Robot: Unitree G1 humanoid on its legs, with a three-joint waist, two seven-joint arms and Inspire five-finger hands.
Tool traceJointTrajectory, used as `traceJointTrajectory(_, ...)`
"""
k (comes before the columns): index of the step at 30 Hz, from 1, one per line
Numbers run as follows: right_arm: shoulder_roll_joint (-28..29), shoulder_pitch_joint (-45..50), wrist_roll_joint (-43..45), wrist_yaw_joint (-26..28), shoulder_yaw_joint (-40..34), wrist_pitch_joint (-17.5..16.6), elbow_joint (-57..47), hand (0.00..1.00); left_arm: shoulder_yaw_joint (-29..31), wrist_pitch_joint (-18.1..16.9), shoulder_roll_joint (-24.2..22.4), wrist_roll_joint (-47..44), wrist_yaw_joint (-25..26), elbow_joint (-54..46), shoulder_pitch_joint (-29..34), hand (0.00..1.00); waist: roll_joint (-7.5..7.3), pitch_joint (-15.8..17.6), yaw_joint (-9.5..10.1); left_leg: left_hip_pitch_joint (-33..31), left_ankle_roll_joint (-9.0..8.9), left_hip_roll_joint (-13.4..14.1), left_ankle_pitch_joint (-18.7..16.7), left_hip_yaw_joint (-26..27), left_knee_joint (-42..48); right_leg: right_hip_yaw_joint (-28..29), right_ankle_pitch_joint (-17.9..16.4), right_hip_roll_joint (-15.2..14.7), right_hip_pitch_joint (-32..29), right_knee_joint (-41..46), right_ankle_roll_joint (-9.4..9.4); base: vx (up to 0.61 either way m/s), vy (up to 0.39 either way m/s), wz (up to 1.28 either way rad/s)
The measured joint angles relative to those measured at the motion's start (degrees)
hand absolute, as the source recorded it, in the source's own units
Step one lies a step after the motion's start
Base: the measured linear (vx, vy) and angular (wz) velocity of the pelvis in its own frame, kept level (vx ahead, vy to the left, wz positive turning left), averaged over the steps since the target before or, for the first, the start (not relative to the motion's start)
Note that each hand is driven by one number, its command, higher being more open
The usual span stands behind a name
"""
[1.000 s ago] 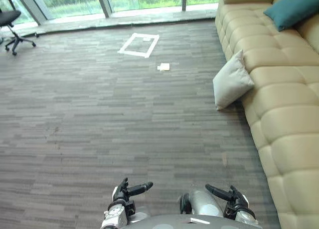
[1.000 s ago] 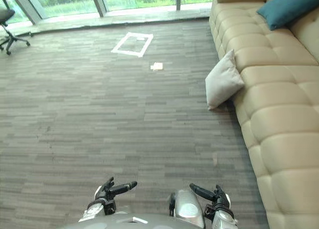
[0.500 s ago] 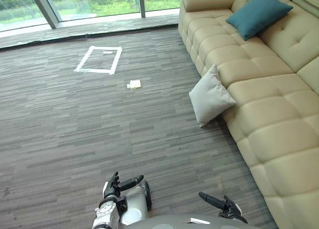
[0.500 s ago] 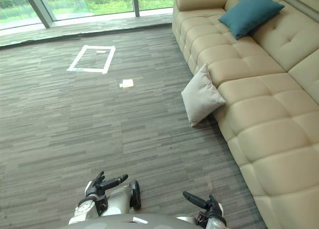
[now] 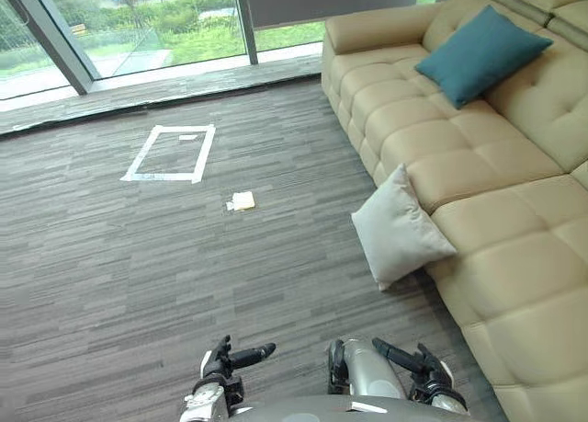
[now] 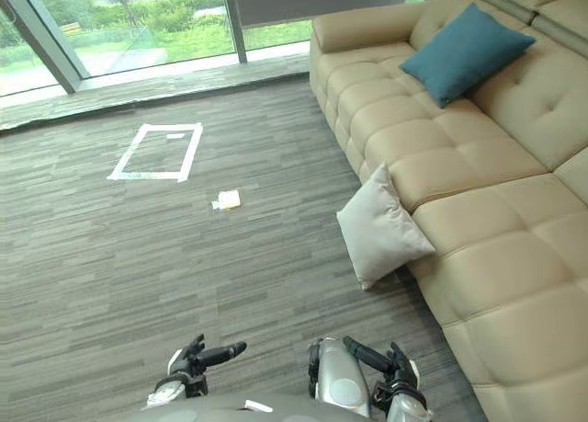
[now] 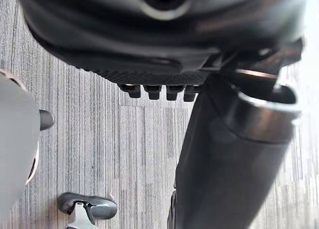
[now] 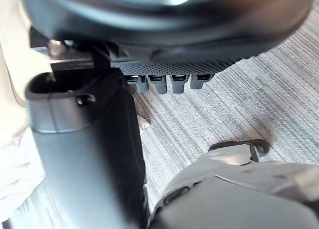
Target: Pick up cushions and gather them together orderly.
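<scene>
approach stage, likely: white cushion on the floor against the sofa front, teal cushion on the sofa seat. left robot hand, right robot hand straight-fingered, empty. next: closing in, grasping white cushion.

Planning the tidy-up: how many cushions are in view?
2: a white cushion on the floor leaning against the sofa, a teal cushion on its seat. Others may be out of view.

Bright, even daylight comes from the far windows, mild glare on the floor near them, soft shadow under the white cushion.
</scene>
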Motion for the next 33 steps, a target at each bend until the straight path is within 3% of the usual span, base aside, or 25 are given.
traceJointTrajectory(2,0.22,-0.13,0.53,-0.08,0.09,0.09,-0.09,1.0,0.1,0.01,-0.26,-0.01,-0.11,-1.24,-0.15,1.0,-0.42,-0.04,0.42,-3.81,3.3,-0.44,-1.99,2.31,-7.17,2.23,-0.13,0.26,1.64,-1.54,0.31,0.21,0.0,-0.48)
traceJointTrajectory(3,0.26,-0.25,0.53,-0.17,0.08,0.11,-0.12,1.0,0.4,0.0,-0.39,-0.01,-0.12,-1.3,-0.27,1.0,-0.47,0.01,0.5,-4.96,4.03,-1.1,-2.43,2.24,-10.8,3.32,-0.26,0.27,1.91,-1.89,0.53,0.21,0.064,-0.72)
traceJointTrajectory(6,0.35,-0.5,0.52,-0.71,0.09,0.3,-0.12,1.0,0.41,-0.03,-0.83,-0.05,-0.04,-1.24,-0.84,1.0,-0.62,0.06,1.21,-7.25,4.32,-3.86,-2.61,-1.41,-21.64,8.4,-0.85,0.23,3.52,-2.71,1.52,0.26,0.136,-0.89)
traceJointTrajectory(8,0.37,-0.11,0.53,-1.0,0.37,0.37,-0.22,1.0,0.3,-0.3,-0.85,-0.1,-0.03,-1.15,-1.09,1.0,-0.68,-0.03,1.75,-7.55,4.22,-6.29,-1.73,-6.2,-29.86,13.69,-3.25,0.1,4.34,-1.89,4.16,0.45,0.379,-1.29)
traceJointTrajectory(9,0.35,0.31,0.53,-1.02,0.51,0.39,-0.55,1.0,0.26,-0.65,-0.9,-0.08,-0.06,-0.71,-1.1,1.0,-0.32,-0.32,1.7,-7.57,6.5,-6.48,1.22,-6.15,-31.69,15.7,-5.6,0.12,4.04,0.26,5.7,0.46,0.443,-1.14)
traceJointTrajectory(10,0.88,0.5,0.54,-0.98,0.76,0.5,-0.56,1.0,0.25,-0.49,-0.49,-0.03,-0.2,-0.32,-1.57,1.0,-1.01,-0.73,1.72,-7.36,5.91,-7.07,1.74,-5.2,-29.8,17.17,-7.2,-0.99,3.78,2.36,6.9,0.47,0.458,-0.83)
traceJointTrajectory(11,1.62,1.24,0.54,-1.03,0.91,0.54,-0.67,1.0,0.25,-0.52,-0.04,-0.03,0.0,0.61,-1.86,1.0,-2.6,-2.02,1.72,-7.25,6.68,-8.28,0.3,-3.45,-29.71,18.12,-7.63,-2.78,2.75,4.21,8.21,0.34,0.317,-0.63)
traceJointTrajectory(13,2.5,1.65,0.5,-0.92,0.93,0.57,-0.86,1.0,0.22,-0.55,0.35,-0.02,0.29,0.87,-2.01,1.0,-4.24,-3.15,1.8,-6.33,8.03,-9.77,-0.84,-0.66,-30.19,18.74,-7.08,-5.04,-0.3,8.36,10.82,0.31,0.266,-0.54)
traceJointTrajectory(14,3.2,1.61,0.49,-0.87,0.89,0.57,-1.2,1.0,0.18,-0.44,0.75,-0.03,0.34,1.74,-2.43,1.0,-5.03,-3.03,1.81,-4.14,8.74,-10.48,-1.76,1.4,-31.8,18.39,-5.38,-6.2,-2.31,12.8,12.34,0.32,0.263,-0.83)
traceJointTrajectory(15,3.17,1.02,0.51,-0.59,0.85,0.54,-1.51,1.0,-0.05,-0.23,1.0,-0.04,0.6,2.53,-2.57,1.0,-4.94,-2.9,1.89,-0.38,9.1,-10.51,-2.52,4.03,-34.2,16.69,-3.19,-7.22,-5.42,19.65,12.64,0.35,0.28,-1.02)
traceJointTrajectory(17,2.84,0.88,0.51,-0.52,0.83,0.45,-1.77,1.0,-0.11,-0.04,1.06,-0.06,0.86,2.83,-2.45,1.0,-4.47,-2.64,1.84,3.43,9.06,-10.37,-2.73,6.36,-36.91,12.95,-3.46,-8.46,-7.41,23.97,12.12,0.28,0.172,-0.82)
traceJointTrajectory(18,2.43,0.61,0.49,-0.51,0.87,0.1,-1.86,1.0,-0.16,0.04,1.0,-0.1,1.03,2.83,-1.94,1.0,-3.92,-2.54,1.82,7.34,8.9,-10.12,-2.64,8.7,-40.15,7.94,-4.32,-9.5,-9.32,25.34,10.64,0.29,0.076,-0.75)
traceJointTrajectory(22,0.98,-1.31,0.42,-0.48,0.95,-0.09,0.31,1.0,-2.71,0.17,2.19,-0.11,1.01,5.99,-2.76,1.0,-3.08,-2.29,1.1,10.83,7.3,-9.11,-1.72,12.05,-45.0,-2.89,-4.82,-9.1,-14.71,15.34,8.74,0.23,-0.035,-0.48)
traceJointTrajectory(23,0.68,-2.27,0.41,-0.45,1.04,-0.03,1.24,1.0,-3.14,0.23,2.7,-0.1,0.92,7.04,-3.12,1.0,-2.92,-1.73,0.68,11.66,7.09,-8.8,-1.6,12.46,-45.52,-4.11,-1.69,-7.68,-15.52,7.47,6.9,0.39,-0.164,-0.32)
traceJointTrajectory(24,0.68,-2.33,0.41,-0.46,1.15,-0.03,1.64,1.0,-3.25,0.27,3.03,-0.11,0.91,7.47,-3.08,1.0,-3.1,-1.45,0.53,12.36,6.75,-8.98,-1.66,12.44,-45.56,-4.19,4.57,-7.08,-14.99,4.93,3.14,0.41,-0.19,-0.4)
traceJointTrajectory(25,-0.57,-3.28,0.36,-0.28,1.35,-0.29,2.78,1.0,-4.59,0.5,3.1,-0.02,0.91,8.23,-3.21,1.0,-1.0,-0.52,0.22,13.22,6.14,-7.71,-1.51,11.53,-45.22,-4.14,4.83,-4.62,-12.6,3.3,0.59,0.27,-0.136,-0.29)
traceJointTrajectory(26,-0.77,-3.39,0.36,-0.3,1.49,-0.32,2.81,1.0,-4.74,0.5,3.05,-0.02,0.84,8.26,-3.21,1.0,-0.71,-0.43,0.22,13.16,6.19,-7.69,-1.38,11.01,-45.09,-3.99,4.8,-4.36,-12.43,3.02,0.55,0.3,-0.164,-0.41)
traceJointTrajectory(28,-1.57,-4.4,0.37,-0.56,1.38,-0.17,4.0,1.0,-4.81,0.44,2.09,0.11,0.09,7.94,-3.38,1.0,0.45,0.11,0.08,13.75,4.26,-8.54,-2.03,7.73,-47.26,-3.4,4.24,-3.52,-10.35,1.36,-0.54,0.21,-0.158,-0.21)
traceJointTrajectory(30,-1.61,-4.06,0.36,-0.56,0.87,-0.12,4.68,1.0,-4.76,0.17,1.64,0.12,-0.08,7.44,-3.31,1.0,0.67,0.14,0.03,13.27,3.22,-8.66,2.56,6.85,-46.03,-3.77,3.99,-2.57,-7.23,-0.33,-0.83,0.1,-0.13,0.03)
traceJointTrajectory(31,-1.24,-3.94,0.36,-0.58,0.92,-0.14,4.79,1.0,-4.53,0.11,1.62,0.11,-0.14,6.88,-3.34,1.0,-0.17,0.23,0.04,12.21,2.74,-7.2,2.22,7.48,-39.22,-3.33,2.89,-2.04,-4.23,-2.53,-0.33,0.08,-0.151,-0.11)
traceJointTrajectory(33,-0.99,-3.87,0.36,-0.49,1.0,-0.14,4.25,1.0,-3.75,0.11,1.72,0.11,-0.09,5.96,-3.0,1.0,-0.51,0.43,0.29,9.19,2.52,-4.6,1.61,7.56,-29.59,-1.9,2.88,-0.96,-2.0,-4.31,-0.27,0.06,-0.121,-0.33)
